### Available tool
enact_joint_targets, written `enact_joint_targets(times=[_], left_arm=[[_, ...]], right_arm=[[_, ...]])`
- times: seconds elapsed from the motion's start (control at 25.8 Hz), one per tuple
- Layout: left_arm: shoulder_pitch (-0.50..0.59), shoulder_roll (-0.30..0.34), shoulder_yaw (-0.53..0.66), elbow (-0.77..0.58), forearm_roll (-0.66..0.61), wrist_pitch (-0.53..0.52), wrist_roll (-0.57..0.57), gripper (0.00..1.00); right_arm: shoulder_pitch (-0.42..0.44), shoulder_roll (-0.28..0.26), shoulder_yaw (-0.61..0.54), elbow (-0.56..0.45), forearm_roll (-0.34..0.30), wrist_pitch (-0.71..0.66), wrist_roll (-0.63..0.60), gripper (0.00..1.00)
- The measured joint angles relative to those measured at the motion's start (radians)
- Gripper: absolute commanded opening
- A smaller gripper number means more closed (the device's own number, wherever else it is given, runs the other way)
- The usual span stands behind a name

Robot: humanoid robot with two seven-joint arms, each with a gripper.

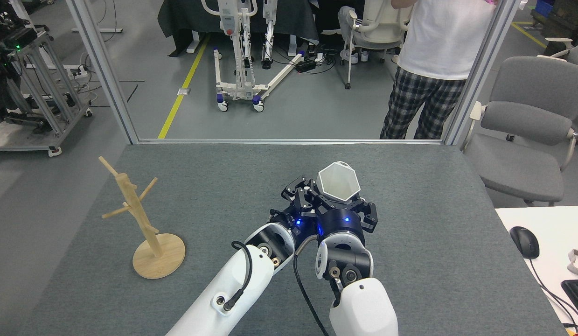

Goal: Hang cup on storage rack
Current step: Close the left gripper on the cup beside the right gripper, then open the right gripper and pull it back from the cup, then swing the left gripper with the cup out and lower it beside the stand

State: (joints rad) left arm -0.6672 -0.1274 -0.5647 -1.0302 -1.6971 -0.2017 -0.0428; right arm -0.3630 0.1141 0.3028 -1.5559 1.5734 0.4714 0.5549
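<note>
While the white cup (339, 181) sits raised at mid-table, its hexagonal mouth tipped toward the head camera and its long axis leaning up and away, the relation that matters is how far it lies from the storage rack (140, 219), which stands well apart to the left near the table's left edge. The right gripper (342, 203) has its dark fingers (366, 215) splayed around the cup's lower body from beneath, though the actual contact is hidden behind the cup wall, so I cannot tell whether it is holding the cup or letting go of it. The left gripper (302, 192) crowds in just beside the cup's left flank; its fingers overlap the other gripper's so closely that I cannot tell whether they are open, closed, or touching the cup at all. Judged from this layout, the left arm is on the rack's side, so a handover or a long leftward carry seems to be what the next move calls for. The cup looks rigid, smooth and faceted, tapering downward, likely slippery on flat planes. The rack is pale wood, a slim slightly leaning post with thin angled pegs on a round flat disc, light enough to tip if nudged. The table (223, 177) is covered in grey felt-like fabric.
</note>
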Motion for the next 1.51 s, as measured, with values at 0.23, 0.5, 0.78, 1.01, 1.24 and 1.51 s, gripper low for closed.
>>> enact_joint_targets(times=[0.23,0.5,0.78,1.01,1.24,1.51], left_arm=[[0.0,0.0,0.001,-0.002,0.001,0.009,0.009,0.0],[0.017,0.0,0.002,0.0,0.0,0.008,-0.009,0.0],[0.035,0.005,0.012,-0.008,0.0,0.011,-0.011,0.0],[0.059,0.009,0.023,-0.035,0.0,0.01,-0.012,0.0],[0.058,0.014,0.077,-0.067,0.001,0.008,-0.019,0.0],[0.001,0.031,0.229,-0.097,0.002,-0.045,-0.07,0.0]], right_arm=[[-0.002,0.005,-0.005,0.001,-0.024,0.004,-0.151,0.99],[-0.004,0.006,-0.004,0.001,-0.144,0.005,-0.502,0.98],[-0.004,0.006,-0.008,0.0,-0.163,0.012,-0.698,0.98],[-0.005,-0.004,-0.104,0.0,-0.174,0.102,-0.706,0.98],[-0.001,-0.203,-0.272,0.05,-0.178,0.07,-0.429,0.99],[0.005,-0.366,-0.365,0.288,-0.206,-0.144,-0.417,0.99]])
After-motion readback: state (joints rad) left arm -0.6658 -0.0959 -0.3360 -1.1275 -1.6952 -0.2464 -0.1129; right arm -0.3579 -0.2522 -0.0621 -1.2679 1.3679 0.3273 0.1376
